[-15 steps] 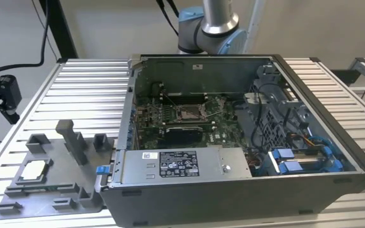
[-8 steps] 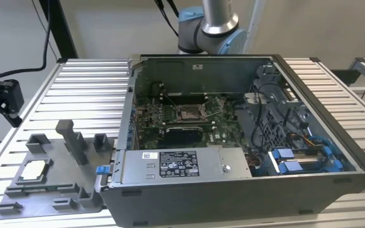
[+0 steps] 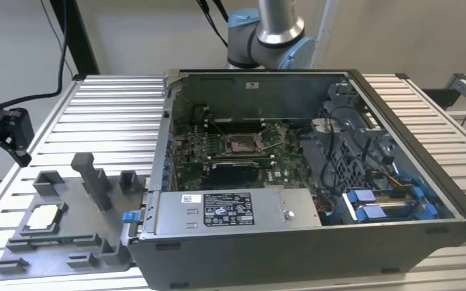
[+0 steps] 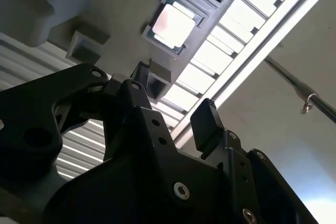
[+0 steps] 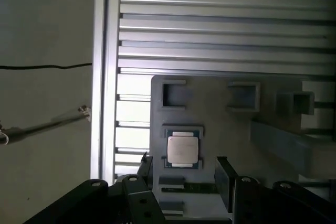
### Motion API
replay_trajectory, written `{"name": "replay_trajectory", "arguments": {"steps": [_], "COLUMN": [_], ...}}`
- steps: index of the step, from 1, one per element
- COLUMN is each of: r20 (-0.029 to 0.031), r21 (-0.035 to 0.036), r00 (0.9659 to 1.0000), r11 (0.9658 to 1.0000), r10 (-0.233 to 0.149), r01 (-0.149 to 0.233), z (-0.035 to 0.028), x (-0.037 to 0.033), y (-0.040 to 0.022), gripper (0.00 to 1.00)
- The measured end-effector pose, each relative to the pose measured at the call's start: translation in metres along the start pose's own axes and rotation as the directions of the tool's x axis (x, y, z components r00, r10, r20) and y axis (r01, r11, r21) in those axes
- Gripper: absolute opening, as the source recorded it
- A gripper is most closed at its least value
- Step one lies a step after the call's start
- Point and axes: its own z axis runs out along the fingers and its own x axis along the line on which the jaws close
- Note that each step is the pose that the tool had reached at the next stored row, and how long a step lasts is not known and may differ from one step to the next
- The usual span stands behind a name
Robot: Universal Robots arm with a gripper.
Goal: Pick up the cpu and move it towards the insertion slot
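Note:
The cpu (image 3: 43,217) is a pale silvery square chip lying flat in a recess of the grey tray (image 3: 79,245) at the exterior view's left. My gripper (image 3: 2,159) hangs in the air above and beyond the tray, apart from the chip. In both wrist views the cpu (image 5: 182,148) (image 4: 170,24) lies ahead of my gripper (image 5: 184,174) (image 4: 173,98), whose black fingers (image 5: 223,174) stand open with nothing between them. The insertion slot (image 3: 245,143), a silver-framed socket with a dark centre, sits on the green board inside the open computer case (image 3: 298,200).
The tray carries upright grey blocks (image 3: 91,176) near the chip. The case walls rise around the board, with cables and blue parts (image 3: 387,203) at the exterior view's right. The arm's base (image 3: 269,36) stands behind the case. The ribbed metal table (image 3: 111,115) ends close to the tray.

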Motion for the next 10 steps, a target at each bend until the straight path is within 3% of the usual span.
{"name": "replay_trajectory", "arguments": {"steps": [3, 10], "r20": [0.0, 0.0004], "r21": [0.0, -0.0002], "r00": [1.0, 1.0], "r11": [1.0, 1.0], "r10": [0.0, 0.0], "r01": [0.0, 0.0], "z": [0.0046, 0.0057], "x": [0.0, -0.0001], "y": [-0.0002, -0.0002], "gripper": [1.0, 1.0]}}
